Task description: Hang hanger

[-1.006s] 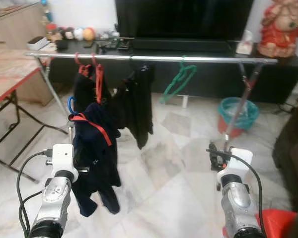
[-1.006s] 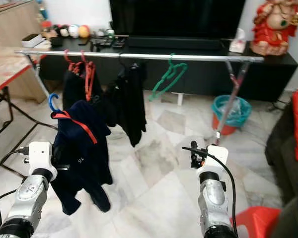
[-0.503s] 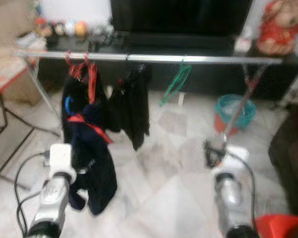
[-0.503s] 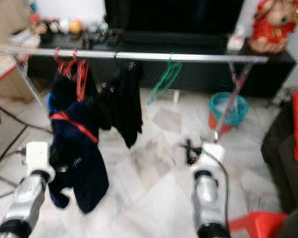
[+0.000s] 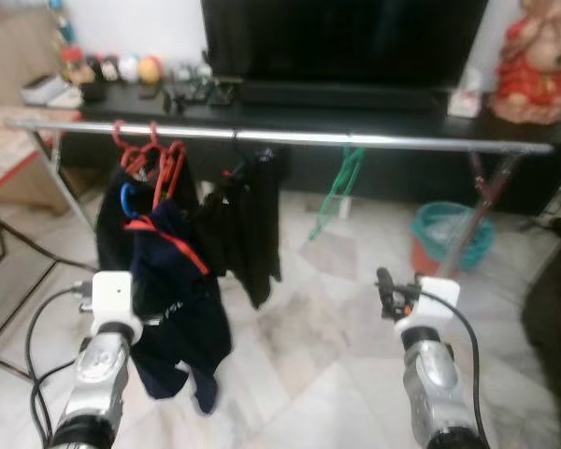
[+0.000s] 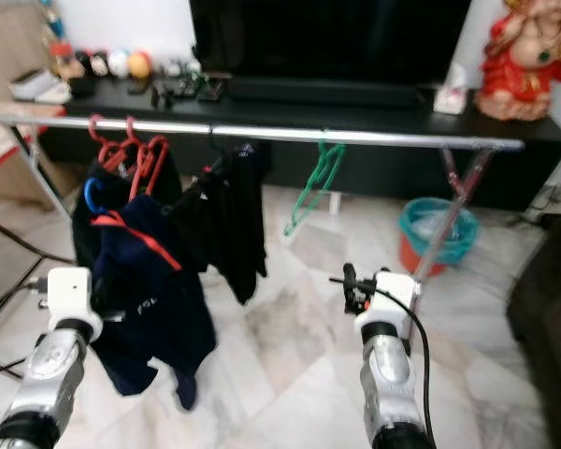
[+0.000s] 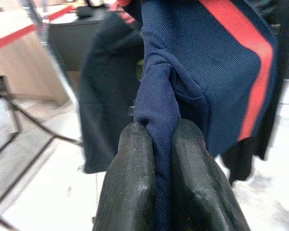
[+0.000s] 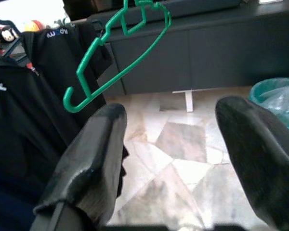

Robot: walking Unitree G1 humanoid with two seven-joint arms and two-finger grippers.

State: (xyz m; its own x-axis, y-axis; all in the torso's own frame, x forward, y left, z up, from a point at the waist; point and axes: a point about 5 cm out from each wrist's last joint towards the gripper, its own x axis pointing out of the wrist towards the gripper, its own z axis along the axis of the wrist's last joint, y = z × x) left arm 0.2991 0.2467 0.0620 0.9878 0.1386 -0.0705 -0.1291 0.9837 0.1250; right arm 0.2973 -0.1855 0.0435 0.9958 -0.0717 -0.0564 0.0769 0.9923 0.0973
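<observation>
Rail (image 5: 290, 138) spanned across in front of cabinet (image 5: 355, 131), garments (image 5: 234, 210) hung at left, hanger (image 5: 341, 187) hung centre, basket (image 5: 449, 234) placed below rail's right end.

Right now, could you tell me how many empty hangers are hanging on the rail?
1 clearly: the green hanger near the rail's middle. The red hangers at its left overlap dark clothes, so some may be bare.

— Rail status?
— The silver metal clothes rail (image 5: 290, 138) is crowded at its left end by red plastic hangers (image 5: 150, 159) and black garments (image 5: 248, 210).
— Free room?
— Bare rail right of the green plastic hanger (image 5: 341, 182), up to the slanted support leg (image 5: 477, 220).
</observation>
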